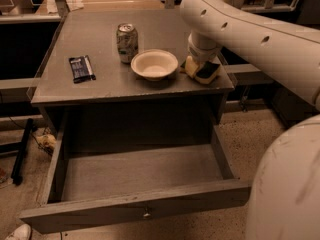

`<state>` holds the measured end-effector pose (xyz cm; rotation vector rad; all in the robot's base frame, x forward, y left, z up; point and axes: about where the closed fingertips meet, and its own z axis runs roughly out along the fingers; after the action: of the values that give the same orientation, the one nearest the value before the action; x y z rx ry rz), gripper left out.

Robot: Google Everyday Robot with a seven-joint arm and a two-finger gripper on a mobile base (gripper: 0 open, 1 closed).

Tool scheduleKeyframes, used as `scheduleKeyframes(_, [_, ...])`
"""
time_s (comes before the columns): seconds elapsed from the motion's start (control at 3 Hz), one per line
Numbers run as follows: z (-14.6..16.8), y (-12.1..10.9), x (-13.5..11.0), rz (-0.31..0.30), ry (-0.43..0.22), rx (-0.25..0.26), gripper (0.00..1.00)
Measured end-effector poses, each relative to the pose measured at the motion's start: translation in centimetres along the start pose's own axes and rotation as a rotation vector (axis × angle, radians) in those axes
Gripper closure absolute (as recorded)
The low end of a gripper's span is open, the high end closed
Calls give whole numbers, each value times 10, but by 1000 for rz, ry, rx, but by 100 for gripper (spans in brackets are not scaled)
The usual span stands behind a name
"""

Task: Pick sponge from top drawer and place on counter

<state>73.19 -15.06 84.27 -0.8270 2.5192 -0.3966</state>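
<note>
The hand (199,60) sits down on the sponge (207,72) at the right edge of the table (95,89) (just beside the bowl (154,64)); pinching or spread, I cannot tell.

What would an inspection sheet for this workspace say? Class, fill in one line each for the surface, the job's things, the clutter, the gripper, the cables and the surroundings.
Surface: grey counter, flat, with things on it.
Job's things: sponge, green over yellow, at the counter's right edge beside the bowl; top drawer pulled open, nothing seen inside.
Clutter: can upright; white bowl in front of and right of it; dark snack wrapper lying flat at the left.
Gripper: gripper directly over the sponge, at the counter's right edge, on the white arm.
Cables: dark ones behind the counter.
Surroundings: speckled floor; crumpled scrap on it left of the drawer.
</note>
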Motion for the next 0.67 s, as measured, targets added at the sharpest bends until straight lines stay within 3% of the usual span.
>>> scheduleKeyframes(0.33, [0,0,0,0,0,0,11])
scheduleKeyframes(0.67, [0,0,0,0,0,0,0])
